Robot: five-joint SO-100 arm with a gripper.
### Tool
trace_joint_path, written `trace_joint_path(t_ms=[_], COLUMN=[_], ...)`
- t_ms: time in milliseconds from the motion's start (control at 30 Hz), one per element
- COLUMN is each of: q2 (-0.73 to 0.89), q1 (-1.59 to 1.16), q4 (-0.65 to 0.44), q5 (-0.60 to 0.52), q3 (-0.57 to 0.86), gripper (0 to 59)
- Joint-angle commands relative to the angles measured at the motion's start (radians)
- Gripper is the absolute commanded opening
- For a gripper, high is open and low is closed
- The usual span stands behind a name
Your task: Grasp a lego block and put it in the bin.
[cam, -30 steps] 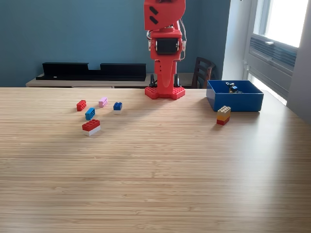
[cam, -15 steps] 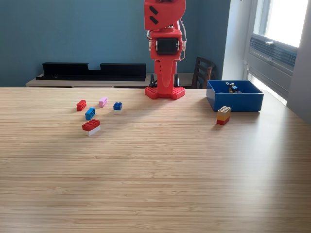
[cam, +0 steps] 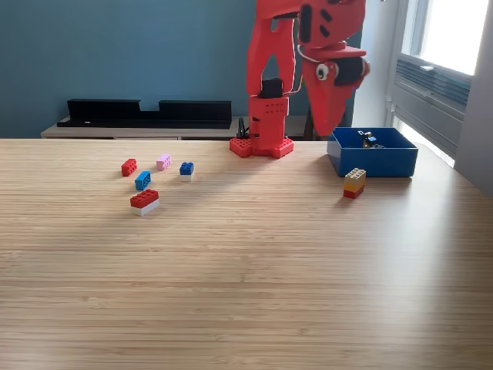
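worktop [cam: 254,270]: bare wood mostly, nothing on it shifted in the last second
arm [cam: 269,69]: was folded upright over its base, now unfolded and swung toward 2 o'clock, so looks like a reach just kicked off
claw [cam: 333,123]: pointing down, hanging at about 9 o'clock of the bin; released or clenched, can't tell from here; nothing seen in it
bin [cam: 375,162]: blue, back at 2 o'clock, a few small bits already inside
yellow-and-red block [cam: 354,183]: just beside the bin's front wall, probably first pick
loose blocks: red-and-white block [cam: 144,202] and four small ones at 10 o'clock, untouched
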State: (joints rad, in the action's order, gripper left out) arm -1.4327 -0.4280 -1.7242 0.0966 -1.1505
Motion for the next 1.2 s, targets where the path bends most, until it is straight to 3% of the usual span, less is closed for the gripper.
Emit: trace_joint_path(t_ms=[33, 167, 367, 733, 1200], q2=[-0.020, -0.020, -0.031, -0.032, -0.015], q1=[-0.100, -0.132, -0.146, -0.184, -0.172], q4=[0.006, 0.008, 0.057, 0.184, 0.416], q5=[0.058, 0.112, 0.202, 0.333, 0.353], q3=[0.023, 0.009, -0.092, -0.411, -0.503], gripper=[23.9, 33.1, 38.5, 38.6, 36.8])
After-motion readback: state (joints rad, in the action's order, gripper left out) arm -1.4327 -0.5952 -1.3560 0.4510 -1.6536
